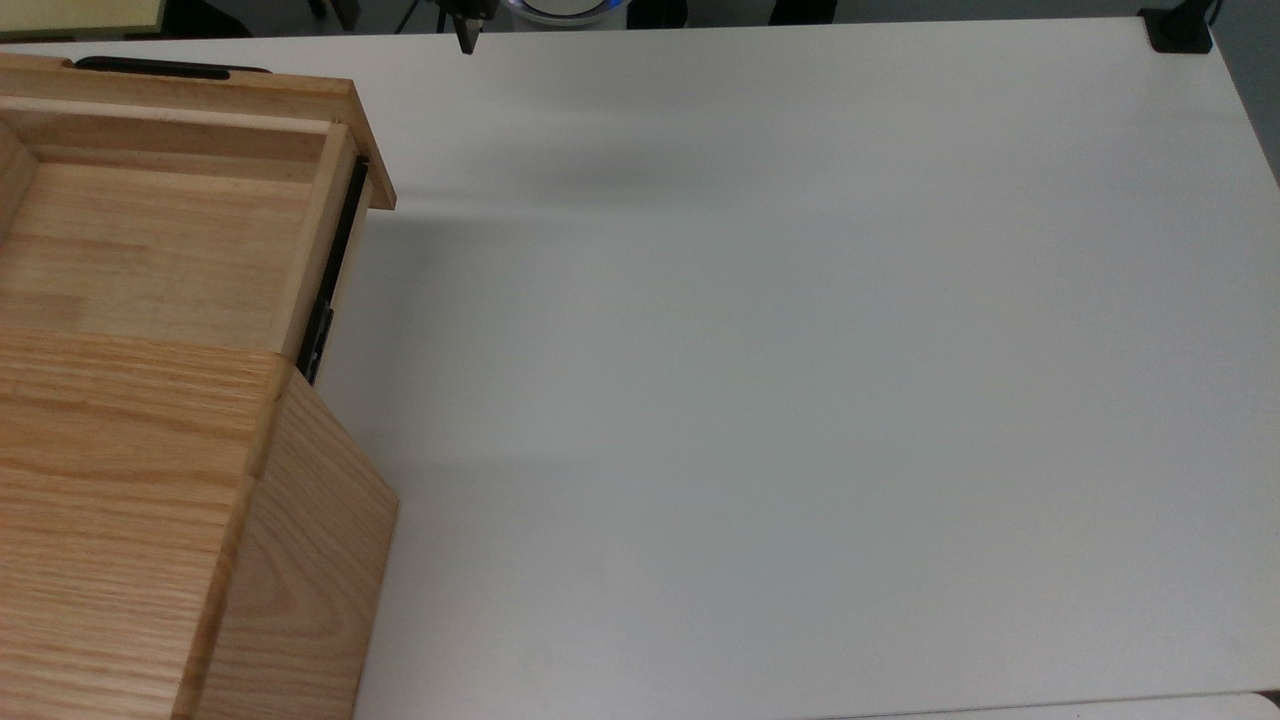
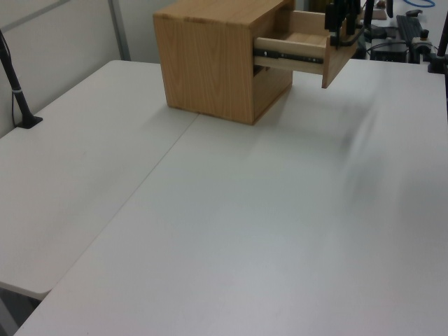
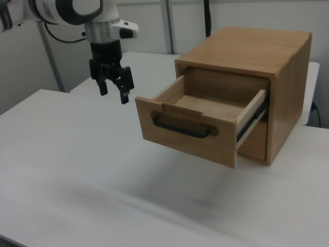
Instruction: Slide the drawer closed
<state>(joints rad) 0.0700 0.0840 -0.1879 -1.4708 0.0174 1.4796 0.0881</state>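
Note:
The drawer (image 3: 191, 135) is a light oak tray with a wide front panel and a slim black bar handle (image 3: 180, 128). It stands pulled well out of the oak cabinet (image 3: 257, 56), with its inside bare. Black side rails (image 1: 335, 265) show along its side. In the top view the drawer (image 1: 150, 240) is at the left, its handle (image 1: 150, 68) toward the far edge. My gripper (image 3: 113, 95) hangs open in the air with nothing between its fingers, to the right view's left of the front panel and apart from it. It also shows as a dark gripper (image 2: 339, 24) beside the drawer (image 2: 301, 52).
The cabinet (image 2: 210, 63) stands on a wide white table (image 1: 800, 400). A black clamp mount (image 1: 1180, 30) sits at the table's far corner on the top view's right. A black pole (image 2: 17, 91) stands at the left view's left edge.

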